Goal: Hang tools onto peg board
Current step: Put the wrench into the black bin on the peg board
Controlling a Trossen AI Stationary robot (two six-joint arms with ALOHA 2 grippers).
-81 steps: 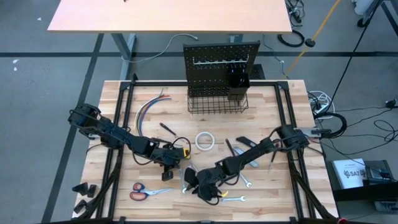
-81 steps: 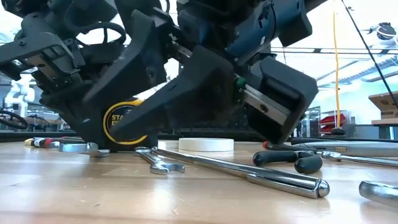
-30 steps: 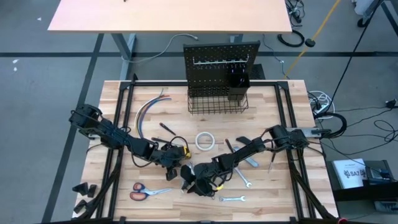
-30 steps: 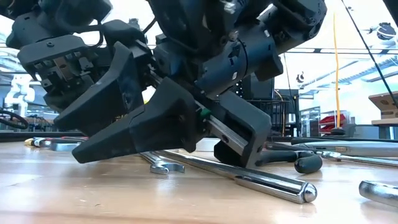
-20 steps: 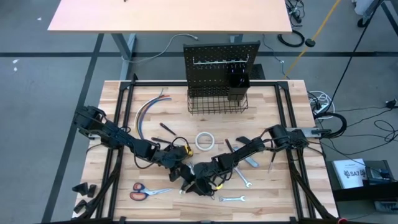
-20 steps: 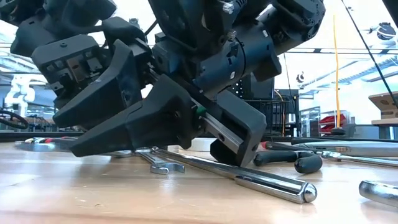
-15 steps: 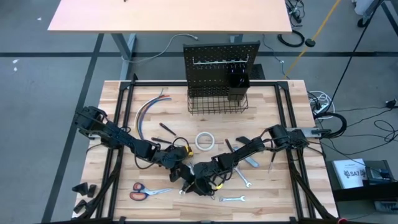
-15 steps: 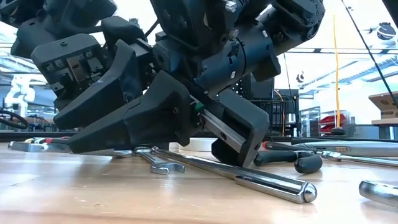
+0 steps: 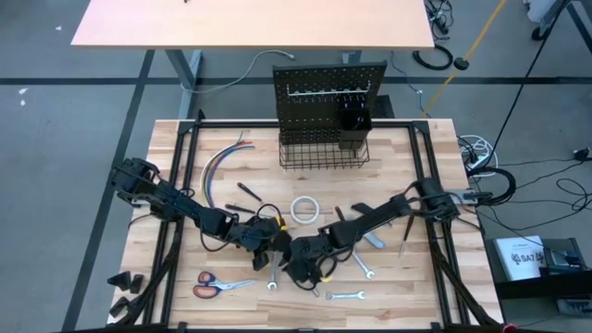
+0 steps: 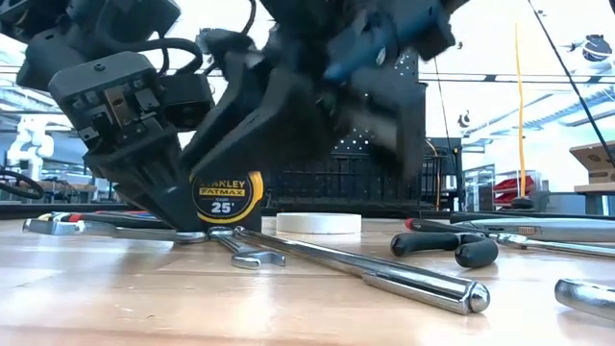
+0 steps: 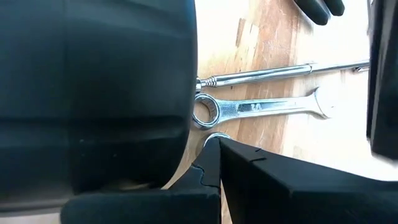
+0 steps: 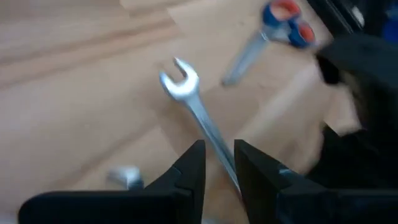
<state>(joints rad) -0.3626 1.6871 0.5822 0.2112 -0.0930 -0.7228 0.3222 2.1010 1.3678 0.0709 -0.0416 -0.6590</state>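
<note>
The right gripper (image 9: 298, 268) is on the near side of the white ring of tape (image 9: 305, 209), a little toward the left arm. Its two dark fingers are drawn close, with only a narrow gap between them. A slim silver open-ended wrench (image 12: 186, 93) runs with its shaft into this gap, but it does not seem to be pinched there yet, though the blur in the right wrist view does not let me be sure. I judge the grip is to be at the shaft, with the open head left free ahead of the fingers, because the free end is what must go over a hook.

The left gripper (image 10: 178, 223) is also on the near side of the ring, just beside the right one. It is fully closed and has hold of the wrench. Its tip is down at the light wooden table (image 9: 398, 148), right next to the yellow and black tape measure (image 10: 226, 197), which stands on the table. Perhaps it waits there so as not to cross the other arm.

The upright black perforated peg board (image 9: 328, 88) stands on the far side of the ring, at the table's back edge, well apart from both grippers. Other tools lie near the ring, not yet hung
</note>
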